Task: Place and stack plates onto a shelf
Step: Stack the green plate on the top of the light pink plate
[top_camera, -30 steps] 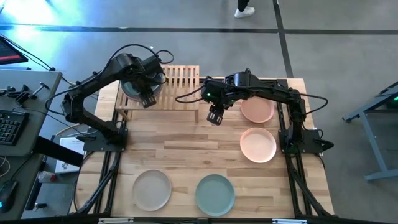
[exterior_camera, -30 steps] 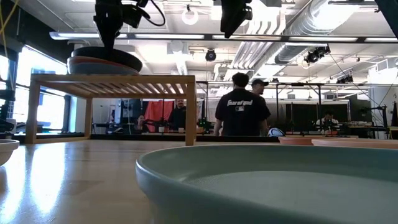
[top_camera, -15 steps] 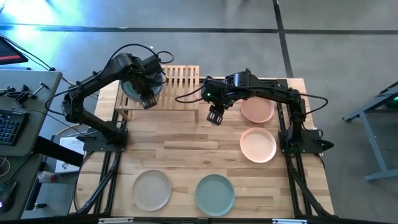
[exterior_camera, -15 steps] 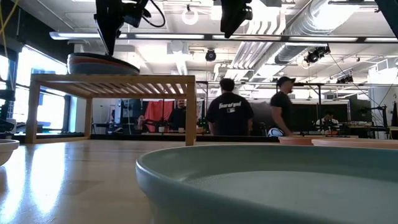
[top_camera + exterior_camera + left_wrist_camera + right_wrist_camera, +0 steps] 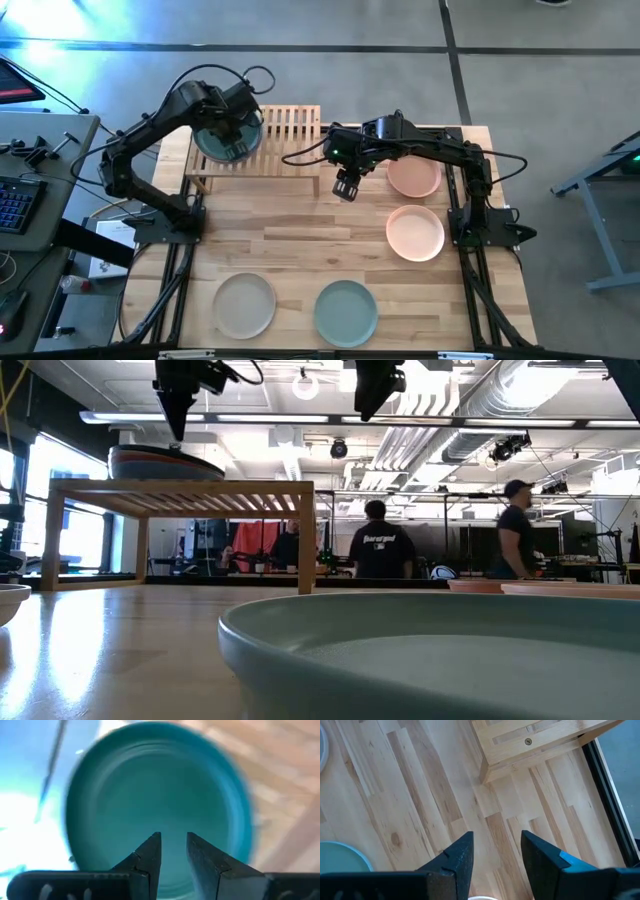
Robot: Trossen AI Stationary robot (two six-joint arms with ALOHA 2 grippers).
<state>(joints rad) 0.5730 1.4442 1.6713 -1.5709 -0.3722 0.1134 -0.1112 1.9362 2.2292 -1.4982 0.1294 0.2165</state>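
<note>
From my seat, the left pincer (image 5: 236, 146) hangs just above the dark teal plate (image 5: 226, 135), fingers slightly parted with nothing between them. That plate tops a stack on the shelf (image 5: 290, 128), directly beneath the pincer. My right pincer (image 5: 346, 187) hovers over bare surface (image 5: 300, 250) just in front of the shelf's corner, fingers apart and empty. Beside it sit two peach-pink plates (image 5: 414, 176) (one nearer the shelf, one (image 5: 415, 232) nearer me). Much nearer me than both pincers, at the surface's front edge, lie the beige plate (image 5: 244, 305) and sage green plate (image 5: 346, 312).
</note>
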